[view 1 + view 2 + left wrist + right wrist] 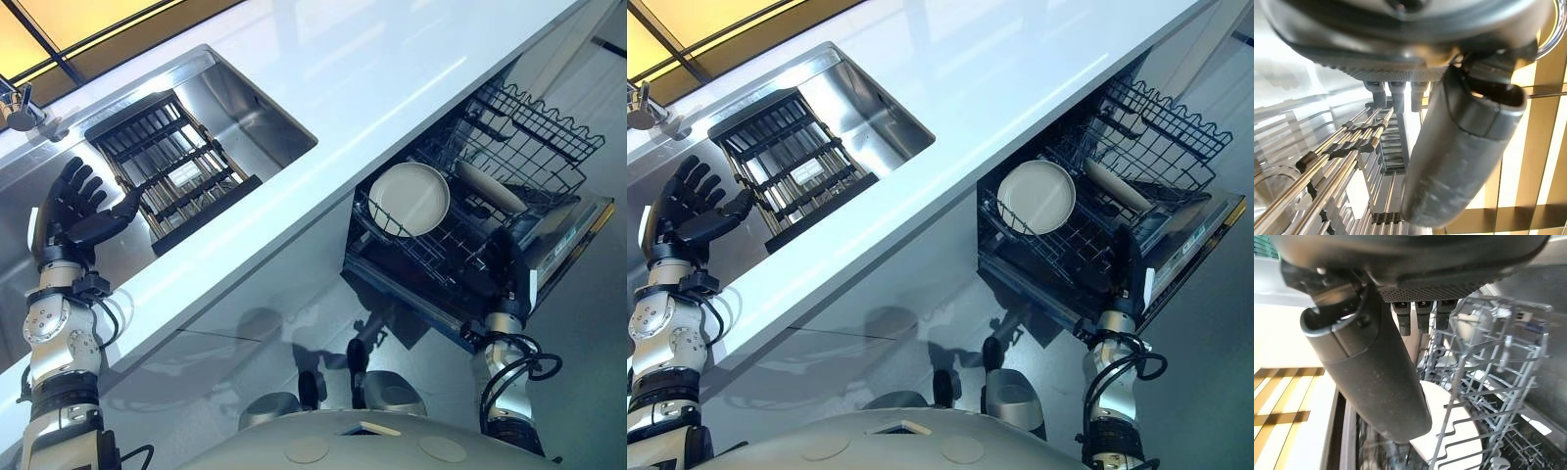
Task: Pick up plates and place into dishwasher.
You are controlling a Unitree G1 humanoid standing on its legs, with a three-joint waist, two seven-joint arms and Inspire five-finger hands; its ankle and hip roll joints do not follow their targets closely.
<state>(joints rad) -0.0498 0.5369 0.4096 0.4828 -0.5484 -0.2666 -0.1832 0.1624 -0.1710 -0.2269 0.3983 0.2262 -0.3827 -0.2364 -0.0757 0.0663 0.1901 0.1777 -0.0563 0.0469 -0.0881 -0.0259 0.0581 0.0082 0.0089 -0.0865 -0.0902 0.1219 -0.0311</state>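
A white plate (409, 199) lies nearly flat in the dishwasher rack (534, 137), near its left side, with a second plate (490, 186) further right. The right hand (509, 262) hangs at the rack's near edge, fingers straight, holding nothing. The left hand (76, 206) is spread open over the sink (245, 108), beside the drying rack (171, 166).

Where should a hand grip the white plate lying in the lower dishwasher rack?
Probably the free side of the rim of the white plate, from above. It lies nearly flat in the lower rack, and one side of the rim sits among the wires while the other side is free.
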